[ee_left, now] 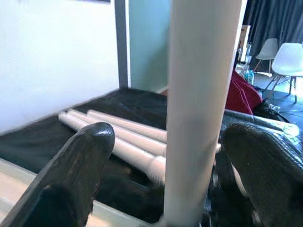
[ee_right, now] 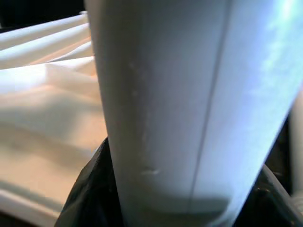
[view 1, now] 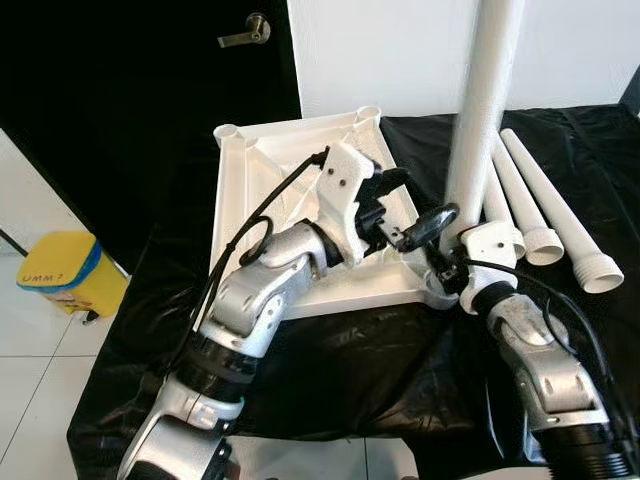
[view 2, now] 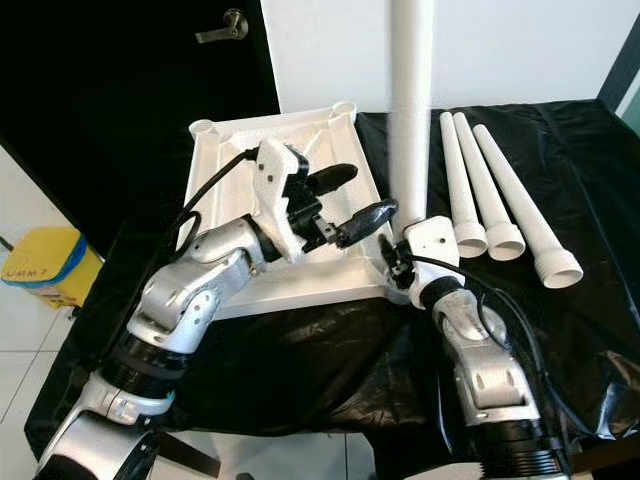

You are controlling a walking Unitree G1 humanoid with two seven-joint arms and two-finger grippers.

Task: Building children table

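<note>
Inverted white tabletop (view 1: 250,190) on the black-draped table (view 1: 350,370). Right gripper (view 2: 400,262), jaws pinching an upright white leg (view 2: 410,120) at the tabletop's near right corner. Left gripper (view 2: 348,200), jaws spread, beside that leg. Three spare legs (view 2: 490,200) lie right

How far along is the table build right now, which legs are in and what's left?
None finished yet. In hand: one upright leg stands at the near right corner of the upside-down tabletop, the right gripper clamped at its base, while the left gripper is open beside it. Left: three loose legs lie on the black cloth, and the far corner socket is empty.
</note>
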